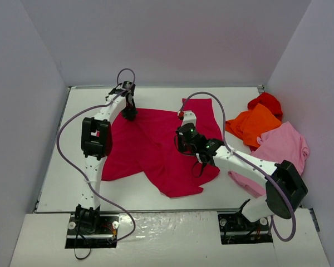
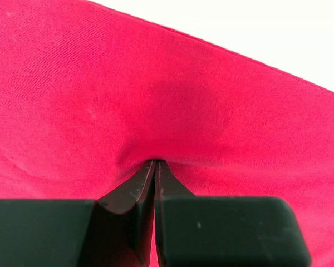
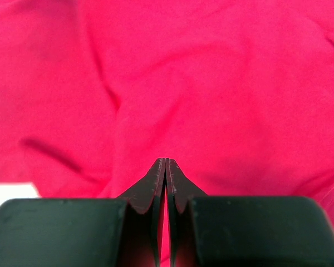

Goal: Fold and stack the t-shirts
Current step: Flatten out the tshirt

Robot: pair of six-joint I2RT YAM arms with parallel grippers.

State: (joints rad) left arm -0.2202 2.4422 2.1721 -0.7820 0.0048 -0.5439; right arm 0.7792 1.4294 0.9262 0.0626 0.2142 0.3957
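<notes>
The large crimson t-shirt [image 1: 156,147] lies spread and creased in the middle of the table. My left gripper [image 1: 129,113] is at its far left corner, shut, with the cloth [image 2: 172,111] puckered around the fingertips; a hem and bare table show beyond. Over the shirt's middle right, my right gripper [image 1: 182,148] has its jaws together and nothing visibly between them, well above the wrinkled cloth [image 3: 211,83]. At the right lie the orange t-shirt [image 1: 255,125], the bright red t-shirt [image 1: 265,102] behind it, and the light pink t-shirt [image 1: 281,147], all crumpled.
The white table [image 1: 61,178] is walled in by grey panels on the left, back and right. The right arm's forearm [image 1: 250,167] crosses over the pink shirt. A purple cable [image 1: 64,133] loops beside the left arm.
</notes>
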